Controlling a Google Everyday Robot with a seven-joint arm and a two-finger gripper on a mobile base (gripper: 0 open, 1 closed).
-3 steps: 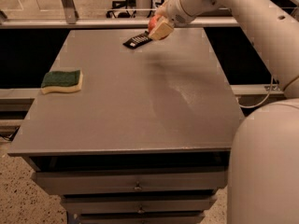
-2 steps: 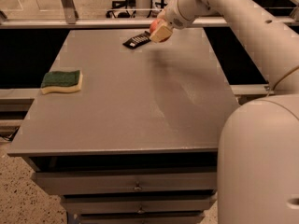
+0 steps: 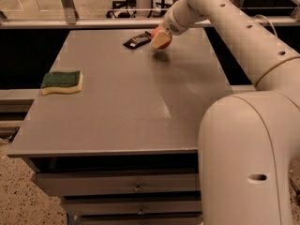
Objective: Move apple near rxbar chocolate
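Gray table (image 3: 117, 107), far end around 12 o'clock: gripper (image 3: 161, 39) is releasing the apple (image 3: 154, 33), at 3 o'clock of the rxbar chocolate (image 3: 137, 41). Sponge (image 3: 61, 82) sits at 9.

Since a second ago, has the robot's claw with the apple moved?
Yes. The gripper, releasing the apple, has come down toward the table, now just right of the rxbar chocolate, which stayed put.

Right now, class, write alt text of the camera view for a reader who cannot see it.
The robot's gripper releases the apple just beside the black rxbar chocolate near the far edge of a grey table. A green-and-yellow sponge lies near the left edge.
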